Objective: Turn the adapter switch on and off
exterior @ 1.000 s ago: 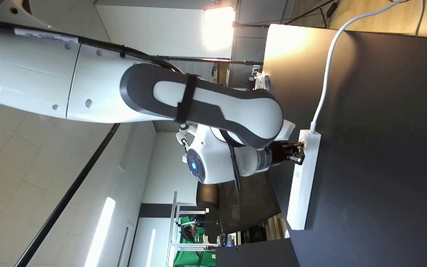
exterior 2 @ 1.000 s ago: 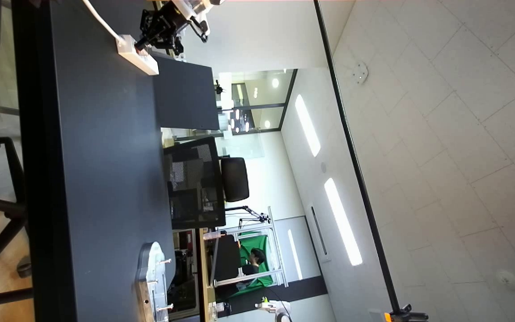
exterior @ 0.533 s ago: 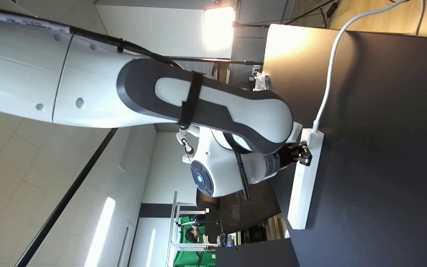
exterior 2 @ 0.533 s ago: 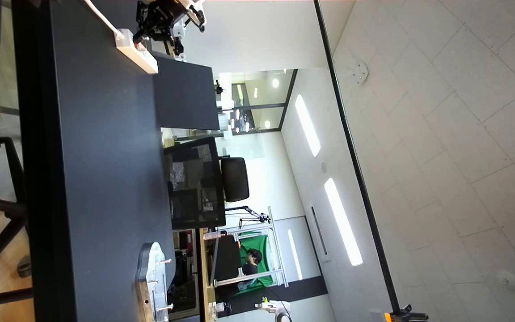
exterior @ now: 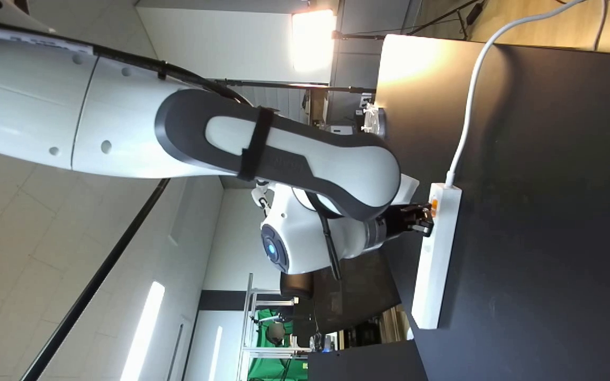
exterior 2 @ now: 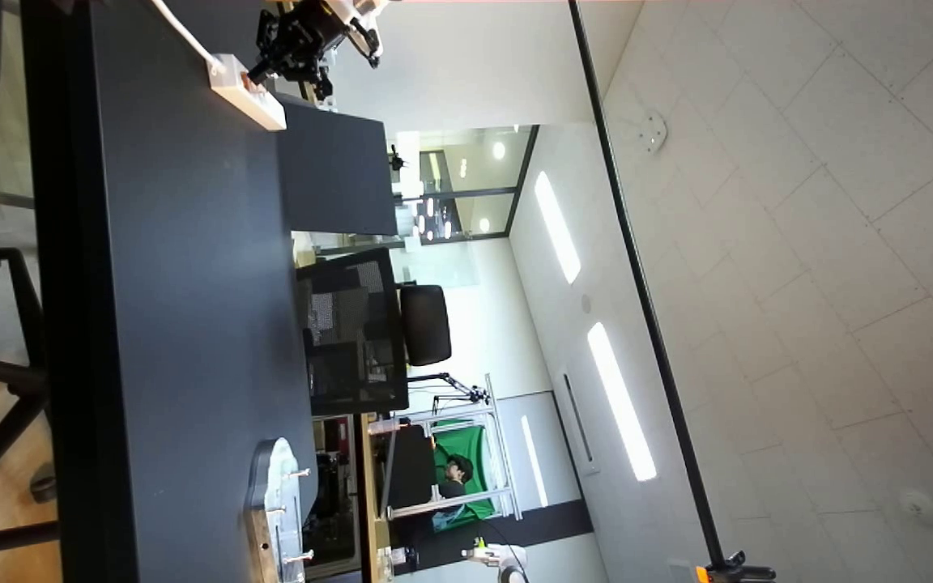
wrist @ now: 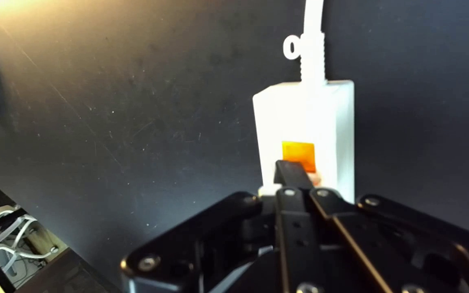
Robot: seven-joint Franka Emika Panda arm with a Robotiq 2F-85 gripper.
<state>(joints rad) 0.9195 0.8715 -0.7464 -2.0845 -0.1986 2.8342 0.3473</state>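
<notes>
Gripper (wrist: 293,175) shifted left in an exterior view since half a second ago; clenched, tip at one orange switch (wrist: 299,152), contact unclear. One white adapter (exterior: 434,286), one cable (exterior: 472,95), right of centre, dark tabletop (exterior: 548,238). Room, in an exterior view: one mesh chair (exterior 2: 357,332) left of centre, two long ceiling lights (exterior 2: 622,402) right.

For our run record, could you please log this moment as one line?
gripper: shut, tip at orange switch | switch: partly hidden by gripper, on/off unclear | power strip: on dark table, cable attached | contact: cannot tell

the arm (exterior: 294,159) slopes down, its gripper (wrist: 294,175) pointing downward and fully closed.
</notes>
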